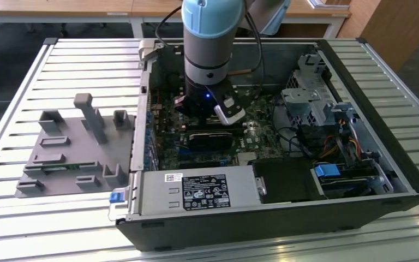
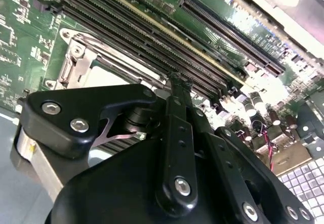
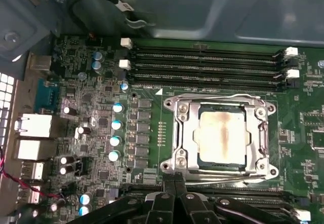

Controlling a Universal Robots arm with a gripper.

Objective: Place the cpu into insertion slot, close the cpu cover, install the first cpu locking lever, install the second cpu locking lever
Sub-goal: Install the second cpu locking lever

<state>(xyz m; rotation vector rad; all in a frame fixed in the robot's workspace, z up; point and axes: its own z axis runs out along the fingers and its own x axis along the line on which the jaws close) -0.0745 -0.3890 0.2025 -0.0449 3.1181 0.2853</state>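
Gripper (image 3: 174,189) fingers pressed together, empty, just beside cpu cover (image 3: 185,133), closed to retain seated cpu (image 3: 223,135).

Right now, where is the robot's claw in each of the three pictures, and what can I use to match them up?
Exterior view: the gripper hangs under the arm, inside the open computer case, low over the green circuit board.
Second wrist view: the gripper rises from the near edge to mid-picture.
First wrist view: the gripper is by the socket's metal frame.
Shared landmark: the green circuit board.
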